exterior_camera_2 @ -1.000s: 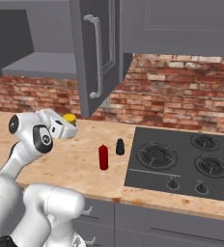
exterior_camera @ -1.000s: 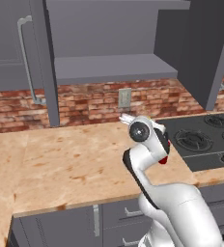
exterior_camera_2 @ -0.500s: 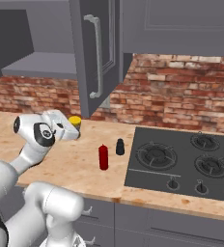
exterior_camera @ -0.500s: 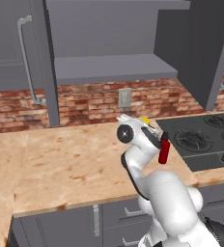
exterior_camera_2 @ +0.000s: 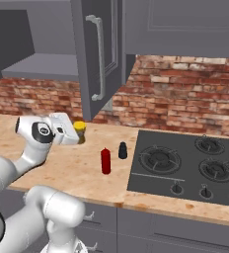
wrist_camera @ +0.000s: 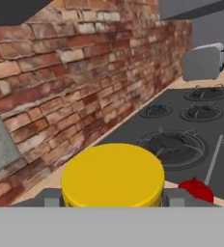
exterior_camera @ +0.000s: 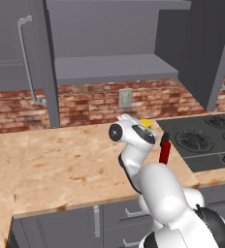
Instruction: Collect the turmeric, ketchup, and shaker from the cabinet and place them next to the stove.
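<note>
Now: jaws grasp turmeric (exterior_camera_2: 79, 132) | ketchup (exterior_camera_2: 105, 161), shaker (exterior_camera_2: 122, 150) between it and stove (exterior_camera_2: 185, 168)

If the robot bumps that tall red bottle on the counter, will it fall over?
Probably quite easily. The tall slim red squeeze bottle with pointed cap stands upright on a narrow base, so a push near the top would likely tip it. Being round, it might then roll across the flat speckled wooden counter.

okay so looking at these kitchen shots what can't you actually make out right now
- Turmeric body: hand view, cut off by the bottom band; left base view, hidden behind the arm.
- Shaker: left base view, partly hidden behind the ketchup.
- Gripper fingers: right base view, too small to show contact with the jar.
</note>
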Controlling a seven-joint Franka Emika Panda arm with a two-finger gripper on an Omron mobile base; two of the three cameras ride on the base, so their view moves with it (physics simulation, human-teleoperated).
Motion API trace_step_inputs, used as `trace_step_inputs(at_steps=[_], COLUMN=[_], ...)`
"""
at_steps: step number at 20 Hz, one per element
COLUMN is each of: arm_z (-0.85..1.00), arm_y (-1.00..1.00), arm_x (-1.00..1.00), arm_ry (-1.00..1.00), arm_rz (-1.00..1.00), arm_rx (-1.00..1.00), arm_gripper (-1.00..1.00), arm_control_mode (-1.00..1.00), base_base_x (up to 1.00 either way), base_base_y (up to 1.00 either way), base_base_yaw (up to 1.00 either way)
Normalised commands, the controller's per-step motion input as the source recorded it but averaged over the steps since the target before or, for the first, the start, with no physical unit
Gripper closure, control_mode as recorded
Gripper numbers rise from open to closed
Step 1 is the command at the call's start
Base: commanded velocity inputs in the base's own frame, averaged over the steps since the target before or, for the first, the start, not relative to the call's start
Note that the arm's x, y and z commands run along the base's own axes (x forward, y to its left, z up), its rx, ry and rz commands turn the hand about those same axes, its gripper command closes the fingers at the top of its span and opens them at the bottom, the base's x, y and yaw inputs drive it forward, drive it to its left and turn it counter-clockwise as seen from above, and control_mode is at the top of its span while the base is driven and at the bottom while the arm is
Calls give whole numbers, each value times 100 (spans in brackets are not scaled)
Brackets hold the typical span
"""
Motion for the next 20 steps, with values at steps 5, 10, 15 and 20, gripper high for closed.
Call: trace_step_inputs(at_steps=[5,10,15,20], arm_z=[-3,-14,-29,-23], arm_y=[-24,-22,-17,-8], arm_x=[0,4,17,25], arm_ry=[1,1,0,0], arm_rz=[-11,-9,-9,-9], arm_rx=[0,0,-4,-7], arm_gripper=[100,100,100,100], arm_control_mode=[-100,-100,-100,-100], base_base_x=[0,0,0,0], base_base_y=[0,0,0,0], base_base_yaw=[0,0,0,0])
